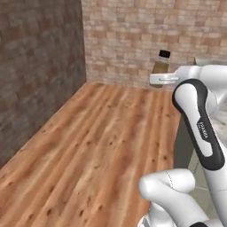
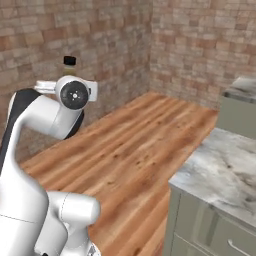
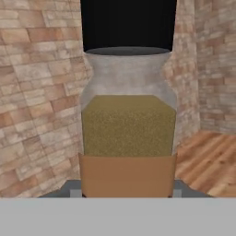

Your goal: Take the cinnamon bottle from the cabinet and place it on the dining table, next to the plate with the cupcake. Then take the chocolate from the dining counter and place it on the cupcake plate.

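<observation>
A white robot arm holds the cinnamon bottle (image 3: 128, 124) upright in mid-air, over a wooden floor (image 1: 102, 146) and in front of brick walls (image 1: 133, 40). From the left base camera the bottle stands above the pale fingers (image 1: 160, 79), black cap on top, brown powder showing through clear sides. The fingers are closed narrowly on its lower body; from the hand camera the bottle looms close, the tan label at the bottom, the powder above it, then a narrowed neck and the wide black cap.

A grey-white marble bench (image 2: 225, 170) on a sage-green base lies off to the arm's right, well apart from the bottle.

The bottle looks small, light and rigid, with smooth sides that could slip. A low hold around the labelled body seems sound, and keeping it upright should steady it.
</observation>
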